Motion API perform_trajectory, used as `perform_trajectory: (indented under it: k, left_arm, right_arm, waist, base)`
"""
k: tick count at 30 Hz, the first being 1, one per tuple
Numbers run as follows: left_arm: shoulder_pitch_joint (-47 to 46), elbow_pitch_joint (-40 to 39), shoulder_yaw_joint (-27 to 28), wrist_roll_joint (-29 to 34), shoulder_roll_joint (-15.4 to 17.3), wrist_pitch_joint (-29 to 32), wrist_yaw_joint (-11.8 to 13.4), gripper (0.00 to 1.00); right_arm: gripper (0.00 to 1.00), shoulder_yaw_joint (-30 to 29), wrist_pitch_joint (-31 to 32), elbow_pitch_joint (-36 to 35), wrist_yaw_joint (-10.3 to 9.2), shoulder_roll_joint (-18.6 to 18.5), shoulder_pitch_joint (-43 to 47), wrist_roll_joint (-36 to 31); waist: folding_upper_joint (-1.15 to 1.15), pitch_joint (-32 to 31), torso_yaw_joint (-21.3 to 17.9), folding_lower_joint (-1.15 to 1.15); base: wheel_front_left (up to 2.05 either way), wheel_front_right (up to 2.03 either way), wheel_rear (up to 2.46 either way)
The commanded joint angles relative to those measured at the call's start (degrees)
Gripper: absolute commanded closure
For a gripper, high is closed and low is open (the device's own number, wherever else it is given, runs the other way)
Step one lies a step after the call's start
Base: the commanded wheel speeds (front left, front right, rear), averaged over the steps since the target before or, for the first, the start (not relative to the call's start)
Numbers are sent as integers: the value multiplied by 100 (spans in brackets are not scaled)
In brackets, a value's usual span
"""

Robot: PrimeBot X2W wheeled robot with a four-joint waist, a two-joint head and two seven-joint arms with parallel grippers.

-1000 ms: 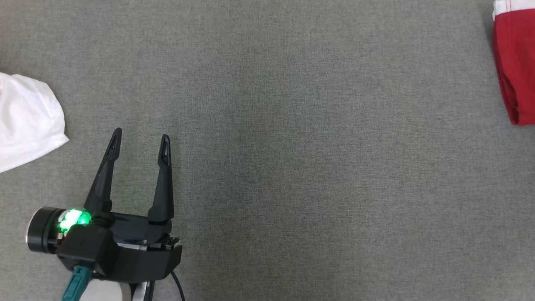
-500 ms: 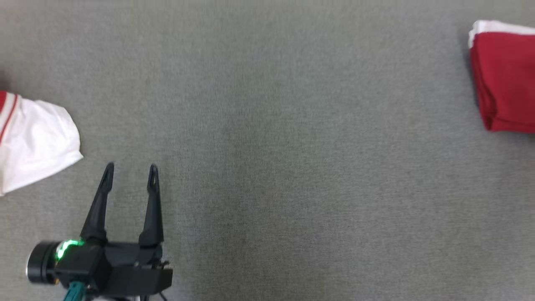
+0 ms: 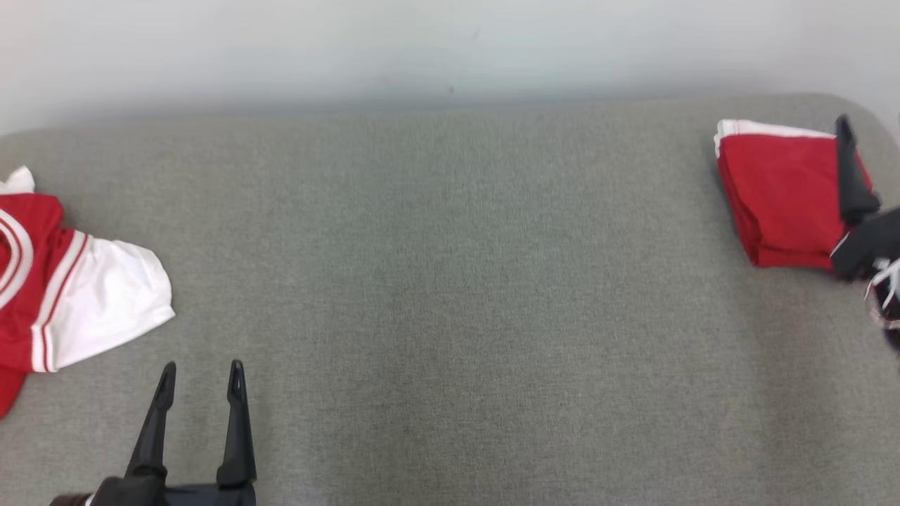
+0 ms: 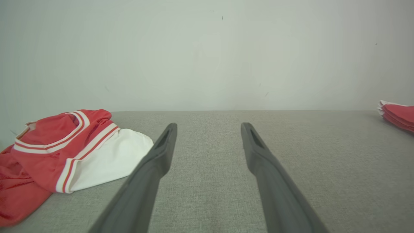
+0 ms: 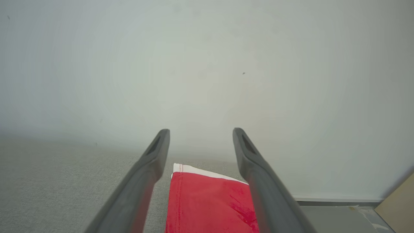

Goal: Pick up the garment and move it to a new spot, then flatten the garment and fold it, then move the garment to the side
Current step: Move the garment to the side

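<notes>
The left gripper (image 3: 201,371) is hovering, fingers spread, near the grey surface's (image 3: 450,281) front left edge, while the right gripper (image 5: 200,132), equally spread, is seemingly hanging over its far right corner.

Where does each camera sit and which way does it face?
Head view: on the head, facing forward and down over the grey surface to the wall; left jaws lower left, right jaws at right edge, by the folded red garment.
Left wrist view: low over the surface, facing the wall; own jaws open, crumpled garment at left.
Right wrist view: above the folded garment, facing the wall; own jaws open.
Head and left wrist views share the crumpled garment; all three, the folded one.
</notes>
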Motion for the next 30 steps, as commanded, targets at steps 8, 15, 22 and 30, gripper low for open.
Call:
perform_trajectory:
  k: [8,15,22,30]
  left_arm:
    - [339,121,-32,-81,-2,-16,39,0]
    - [437,278,-48,-130,-3,-16,15,0]
    - [630,332,-30,-150,-3,-16,98,0]
    - [762,287,-78,-149,-3,-16,188,0]
  right_arm:
    - [0,-1238,-15,-1810,-14,1106,2022,-978]
    - [0,-1556,-16,-2774,-14,1730,3179,-1190]
    - [0,-1821,-16,-3557,-14,2285,4212,-1287]
    - [0,-1921,-16,-3917,-14,2715,4894,-1338]
  waist:
    - [1,-533,155,2]
    - [1,-702,255,2]
    - [1,-897,225,2]
    - [1,-993,187,2]
  base:
    - [0,0,0]
    - [0,0,0]
    - [0,0,0]
    - [0,0,0]
